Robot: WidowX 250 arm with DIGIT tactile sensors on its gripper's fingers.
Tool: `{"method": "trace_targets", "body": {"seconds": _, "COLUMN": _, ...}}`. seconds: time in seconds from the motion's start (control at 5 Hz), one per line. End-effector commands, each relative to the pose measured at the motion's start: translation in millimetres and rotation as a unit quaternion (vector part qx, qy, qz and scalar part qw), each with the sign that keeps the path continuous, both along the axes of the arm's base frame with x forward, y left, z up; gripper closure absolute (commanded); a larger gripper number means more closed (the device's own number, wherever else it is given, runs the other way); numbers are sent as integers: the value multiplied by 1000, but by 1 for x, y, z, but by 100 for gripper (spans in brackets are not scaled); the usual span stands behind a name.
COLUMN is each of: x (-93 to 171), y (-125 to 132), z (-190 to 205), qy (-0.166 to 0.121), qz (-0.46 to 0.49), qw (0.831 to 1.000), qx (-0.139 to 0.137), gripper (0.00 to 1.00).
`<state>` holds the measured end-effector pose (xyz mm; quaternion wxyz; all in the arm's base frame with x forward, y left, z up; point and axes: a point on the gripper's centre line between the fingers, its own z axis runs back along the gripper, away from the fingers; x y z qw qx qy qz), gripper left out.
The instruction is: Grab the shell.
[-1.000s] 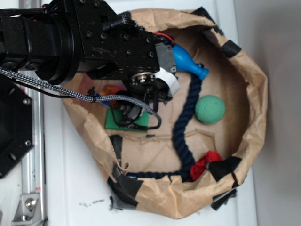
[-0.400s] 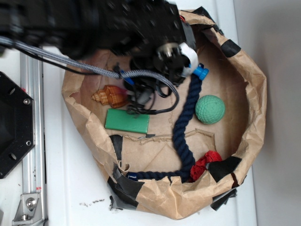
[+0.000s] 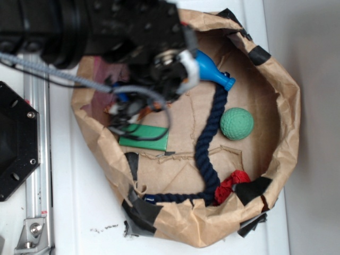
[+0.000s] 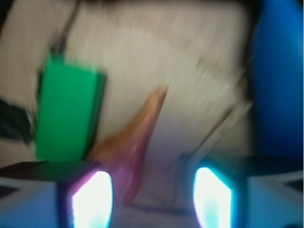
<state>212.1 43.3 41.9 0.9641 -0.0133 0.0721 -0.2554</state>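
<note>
The shell (image 4: 137, 133) is orange-brown with a long thin tail that ends in a point. In the blurry wrist view it lies on the brown paper just beside the one green block (image 4: 69, 111), with its fat end down between the two fingers. In the outside view the black arm hides almost all of it.

The gripper (image 4: 152, 197) has its fingers (image 4: 92, 199) spread apart with a gap between them. They hold nothing.

Everything sits in one big paper bag (image 3: 287, 133) with its sides rolled down. Inside there is one blue bowling pin (image 3: 212, 71), one green ball (image 3: 236, 123), one dark blue rope (image 3: 204, 143) and one red thing (image 3: 231, 186) near the end of the rope.
</note>
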Motion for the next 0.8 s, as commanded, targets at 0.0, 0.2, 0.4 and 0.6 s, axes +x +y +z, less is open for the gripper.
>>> {"method": "trace_targets", "body": {"seconds": 0.0, "x": 6, "y": -10, "z": -10, "qy": -39, "qz": -38, "qw": 998, "qx": 9, "gripper": 0}}
{"method": "trace_targets", "body": {"seconds": 0.2, "x": 15, "y": -8, "z": -15, "qy": -50, "qz": -19, "qw": 998, "qx": 12, "gripper": 0}}
{"method": "trace_targets", "body": {"seconds": 0.4, "x": 24, "y": 0, "z": -18, "qy": -50, "qz": 2, "qw": 999, "qx": 18, "gripper": 0}}
{"method": "trace_targets", "body": {"seconds": 0.6, "x": 26, "y": -2, "z": -17, "qy": -49, "qz": -1, "qw": 999, "qx": 10, "gripper": 0}}
